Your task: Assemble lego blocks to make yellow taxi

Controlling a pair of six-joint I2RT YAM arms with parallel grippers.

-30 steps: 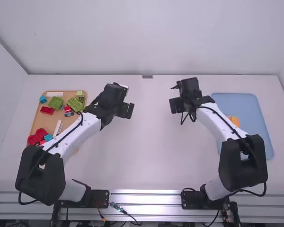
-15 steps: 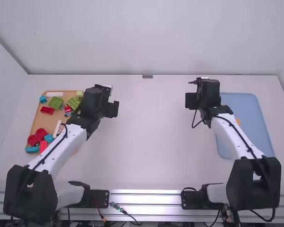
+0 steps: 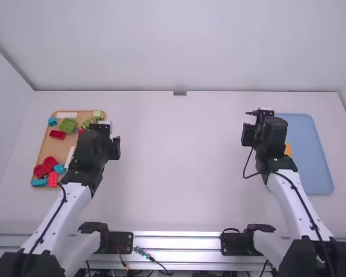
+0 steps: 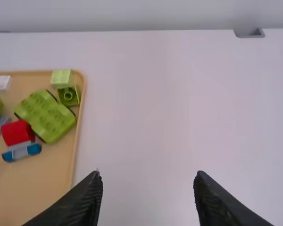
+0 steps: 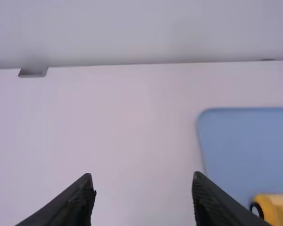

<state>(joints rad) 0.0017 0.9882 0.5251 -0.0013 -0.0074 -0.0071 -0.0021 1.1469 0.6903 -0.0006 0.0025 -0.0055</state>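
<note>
Watching both claws from my remote seat, I see the left gripper [image 3: 115,148] released, its fingers spread wide beside the inner side of the wooden tray [image 3: 55,148], and the right gripper [image 3: 248,134] likewise released, its fingers well apart over the white table [image 3: 179,173] near the blue tray [image 3: 312,164]. My yellow piece [image 5: 276,207], with a dark round wheel [image 5: 256,210] at one side, sits on the blue tray, while red blocks [image 3: 57,135], green blocks [image 3: 68,125] and blue blocks [image 3: 39,182] lie on the wooden one.
</note>
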